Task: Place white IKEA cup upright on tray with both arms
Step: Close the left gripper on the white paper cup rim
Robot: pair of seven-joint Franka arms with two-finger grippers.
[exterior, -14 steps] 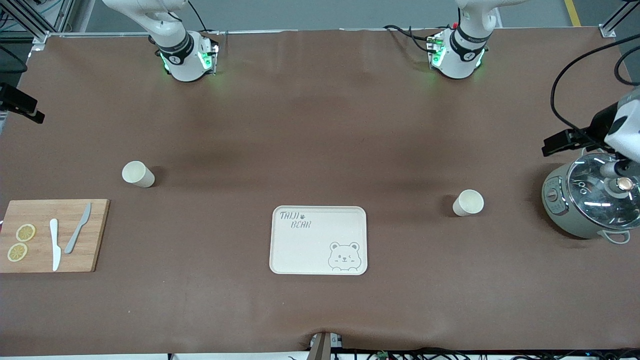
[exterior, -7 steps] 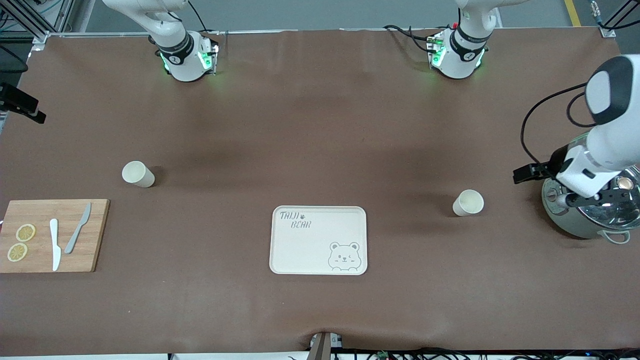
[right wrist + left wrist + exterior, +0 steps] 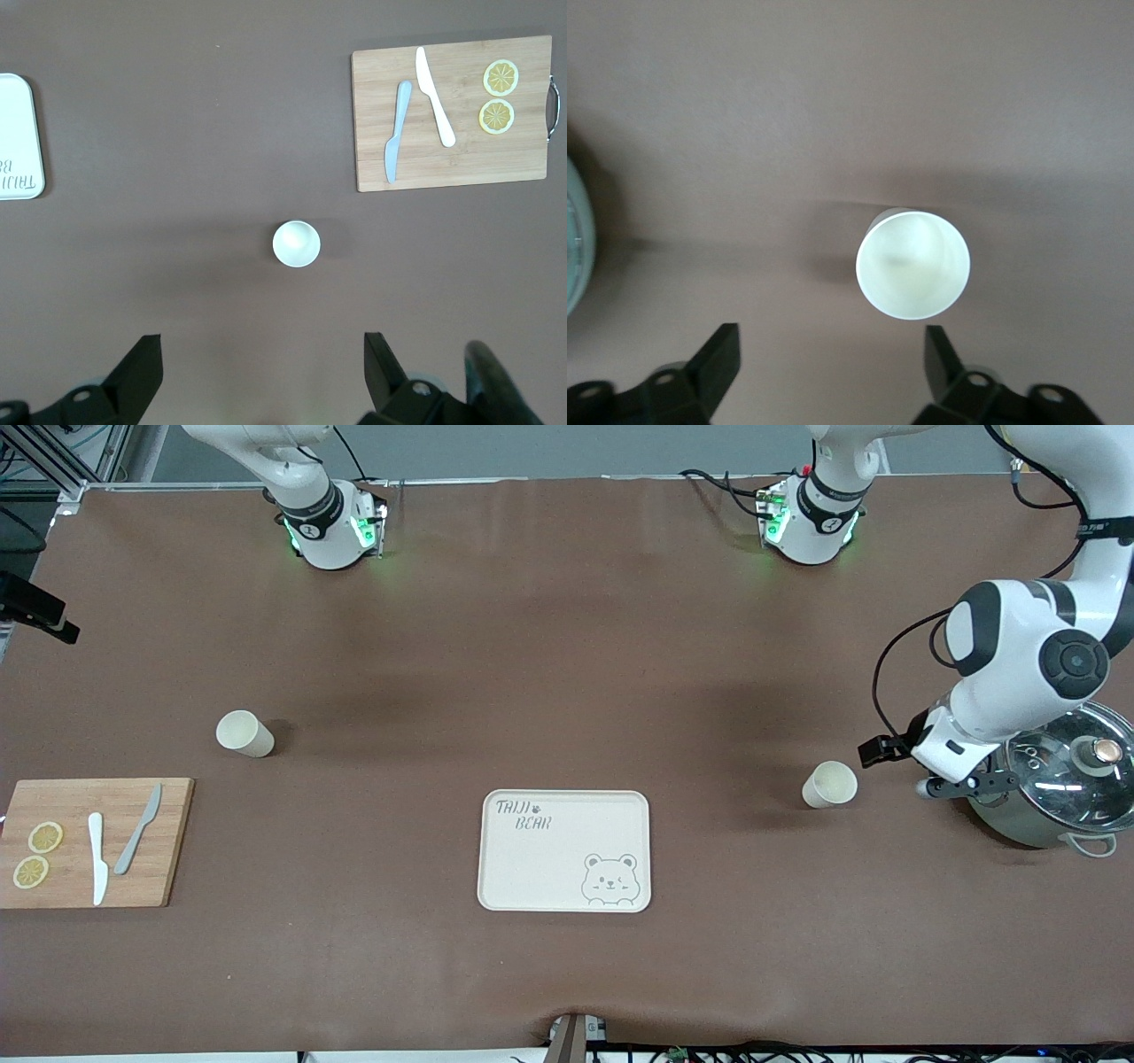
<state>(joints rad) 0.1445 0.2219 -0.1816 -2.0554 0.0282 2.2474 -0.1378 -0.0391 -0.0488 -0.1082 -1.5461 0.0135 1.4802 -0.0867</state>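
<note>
A cream tray with "TAIJI BEAR" lettering and a bear face lies mid-table, nearer the front camera. Two white cups stand upright: one toward the left arm's end, one toward the right arm's end. My left gripper hangs some way above the table between that first cup and the pot. In the left wrist view it is open and empty, with the cup just ahead of its fingertips. My right gripper is open and empty, high over the table beside the other cup.
A grey pot with a glass lid stands beside the left gripper at the left arm's end. A wooden cutting board with two knives and two lemon slices lies at the right arm's end; it also shows in the right wrist view.
My left arm has swung in from over the pot toward the nearby cup and come lower. The cups, the tray and the right arm have not moved.
</note>
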